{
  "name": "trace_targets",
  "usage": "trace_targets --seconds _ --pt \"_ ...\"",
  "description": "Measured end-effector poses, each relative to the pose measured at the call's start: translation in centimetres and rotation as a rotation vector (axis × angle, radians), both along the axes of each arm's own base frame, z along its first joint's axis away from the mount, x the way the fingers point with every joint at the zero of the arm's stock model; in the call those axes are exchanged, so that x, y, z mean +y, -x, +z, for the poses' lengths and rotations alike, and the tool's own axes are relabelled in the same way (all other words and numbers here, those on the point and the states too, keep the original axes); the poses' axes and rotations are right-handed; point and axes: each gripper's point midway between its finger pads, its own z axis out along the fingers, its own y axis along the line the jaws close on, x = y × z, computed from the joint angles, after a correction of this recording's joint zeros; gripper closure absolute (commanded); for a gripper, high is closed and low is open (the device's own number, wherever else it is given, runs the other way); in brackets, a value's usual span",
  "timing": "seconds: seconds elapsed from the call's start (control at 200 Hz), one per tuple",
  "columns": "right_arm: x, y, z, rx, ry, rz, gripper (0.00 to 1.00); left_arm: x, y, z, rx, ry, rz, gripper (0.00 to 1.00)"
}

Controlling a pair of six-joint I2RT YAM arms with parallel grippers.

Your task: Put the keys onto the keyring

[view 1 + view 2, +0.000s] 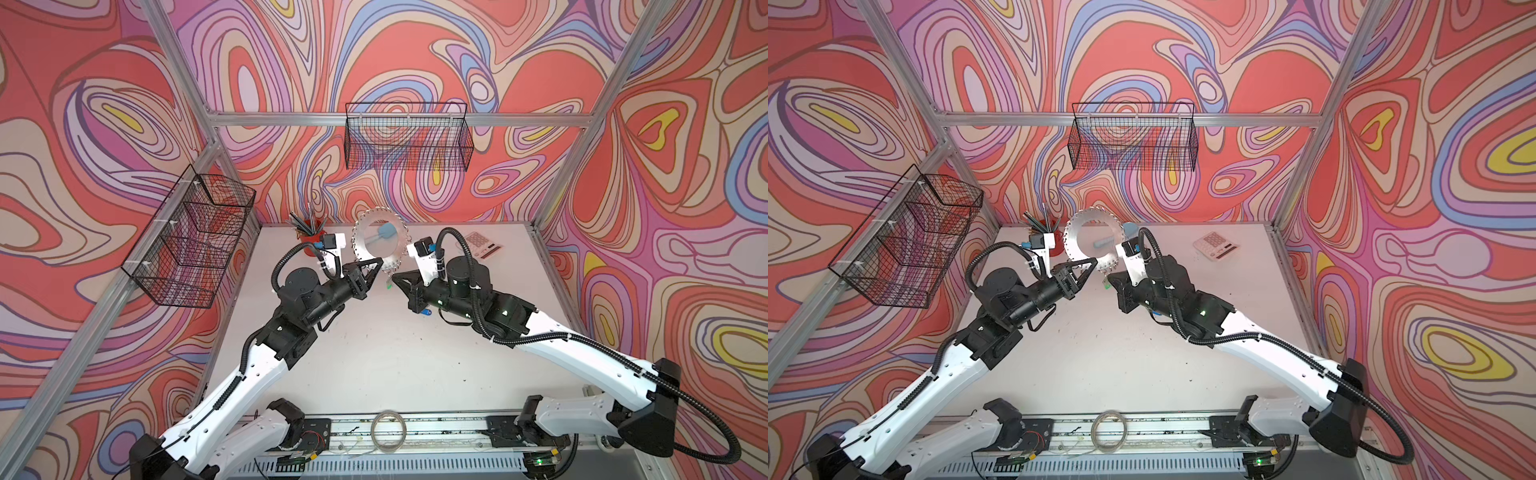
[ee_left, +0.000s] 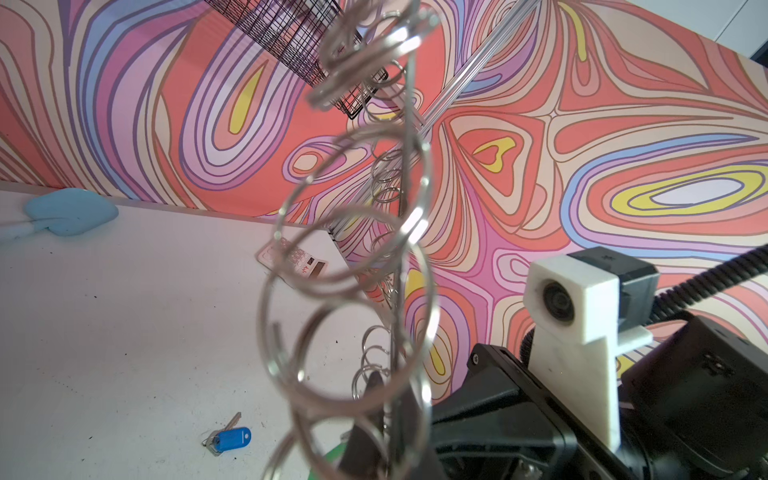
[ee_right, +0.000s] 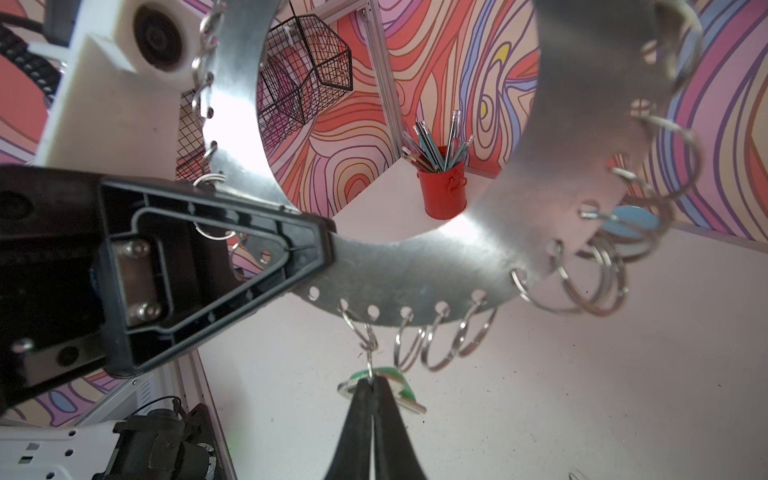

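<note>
- While my left tool (image 1: 380,261) is clamping shut on the near-left rim of the keyring (image 1: 380,216), I am holding that disc upright above the table (image 1: 374,353), toward its far middle.
- From the right wrist view I am seeing the same grip: the left tool's black fingers (image 3: 307,249) are pinching the grey metal flat between them, beside the big centre hole.
- My right tool (image 3: 372,380) is sitting just under the keyring's lowest edge, its jaws pressed together on the green-tagged key (image 3: 392,376).
- One small wire ring (image 3: 365,332) is hanging from the rim down to that key right at the fingertips; I am not able to tell whether it is threaded through.
- In both top views the green tag (image 1: 388,286) is showing between the two tools, just off the right tool's tip.
- I am seeing the blue-tagged key (image 2: 232,438) lying flat on the table, apart from the keyring, nearer and to the right of it; in a top view its blue tag (image 1: 426,312) is peeking out from under my right arm.
- To the far left of the keyring a red pot of pens (image 1: 309,245) is standing, and a calculator (image 1: 482,245) is lying at the far right.
- Behind the disc a pale blue object (image 1: 386,230) is lying, showing through the hole.
- On the near rail a plain thin hoop (image 1: 388,430) is resting between the arm bases.
</note>
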Motion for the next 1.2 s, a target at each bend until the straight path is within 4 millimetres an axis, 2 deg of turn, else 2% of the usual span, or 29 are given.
trace_targets --seconds 0.486,0.546,0.616,0.666,0.781,0.972,1.087,1.197 --pt "0.3 0.1 -1.1 0.044 -0.051 0.040 1.00 0.0 0.0 -0.3 0.018 0.012 0.000 1.00" --pt "0.4 0.3 -1.1 0.049 -0.059 0.055 0.80 0.0 0.0 -0.3 0.024 0.019 0.000 1.00" --pt "0.6 0.5 -1.0 0.055 -0.065 0.068 0.69 0.1 0.0 -0.3 0.034 0.030 0.007 1.00" --pt "0.7 0.7 -1.0 0.047 -0.061 0.082 0.67 0.3 -0.2 -0.3 0.042 0.036 0.016 1.00" --pt "0.4 0.9 -0.6 0.030 -0.059 0.088 0.66 0.6 -0.5 -0.7 0.069 0.042 0.045 1.00" --pt "-0.5 1.6 1.5 -0.048 -0.060 0.095 0.70 1.1 -1.0 -1.5 0.121 0.047 0.085 1.00" --pt "-0.4 1.6 2.9 -0.091 -0.057 0.108 0.76 1.3 -1.2 -1.5 0.138 0.063 0.100 1.00" --pt "0.3 1.4 3.7 -0.119 -0.060 0.130 0.77 1.3 -1.2 -1.1 0.147 0.082 0.103 1.00"
